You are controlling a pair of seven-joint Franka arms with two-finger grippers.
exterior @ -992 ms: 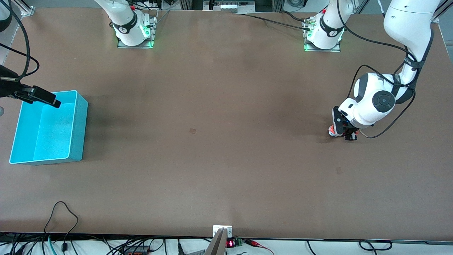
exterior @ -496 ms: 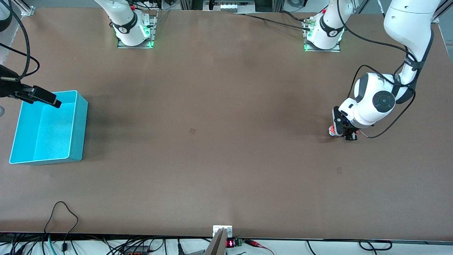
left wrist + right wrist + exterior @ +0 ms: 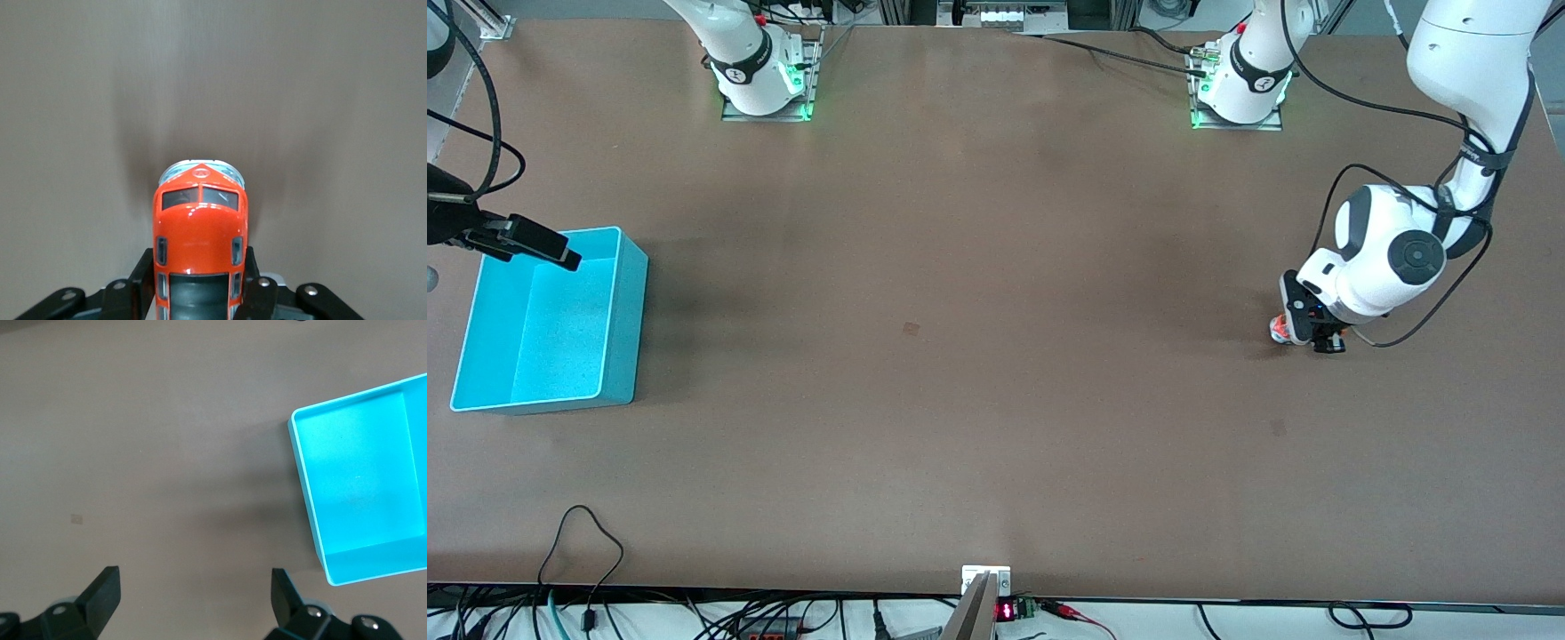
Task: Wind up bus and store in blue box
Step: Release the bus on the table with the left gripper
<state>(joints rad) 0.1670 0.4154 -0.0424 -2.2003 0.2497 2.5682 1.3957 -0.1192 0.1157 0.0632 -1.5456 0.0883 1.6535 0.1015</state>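
While the bus [image 3: 200, 247] is clamped between the fingers of the left gripper [image 3: 1303, 331] low at the left arm's end of the table [image 3: 978, 267], the blue box [image 3: 547, 322] stands empty at the right arm's end, well apart from it. Grasping is thus done; winding appears to be in hand, though contact of the wheels with the surface cannot be confirmed, and storing remains. The bus's orange nose and dark windscreen are shown up close by the left wrist view. The right gripper [image 3: 193, 600], waiting beside the box, is shown spread wide and empty by the right wrist view.
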